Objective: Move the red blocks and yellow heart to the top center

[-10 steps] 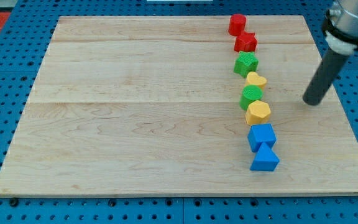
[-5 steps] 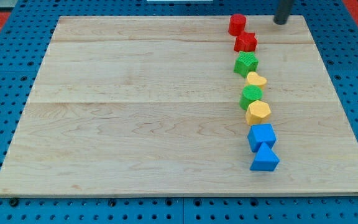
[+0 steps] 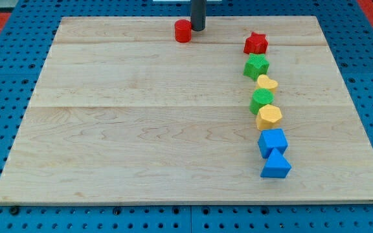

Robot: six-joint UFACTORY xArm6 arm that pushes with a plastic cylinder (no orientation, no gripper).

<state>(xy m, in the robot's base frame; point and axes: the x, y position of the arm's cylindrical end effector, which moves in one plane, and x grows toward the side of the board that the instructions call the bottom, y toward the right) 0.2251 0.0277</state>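
Tip: my tip (image 3: 198, 30) has no jaws, near table's top edge centre.
Red cylinder block (image 3: 183, 30): touching its left.

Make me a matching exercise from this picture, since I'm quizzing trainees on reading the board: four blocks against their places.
Column one:
1. red cylinder block
2. red star block
3. yellow heart block
4. blue triangle block

Column two:
A. lowest in the line at the view's right
B. between two green blocks
C. top of the line at the view's right
D. top centre, just left of my tip

Pairs: 1-D, 2-C, 3-B, 4-A
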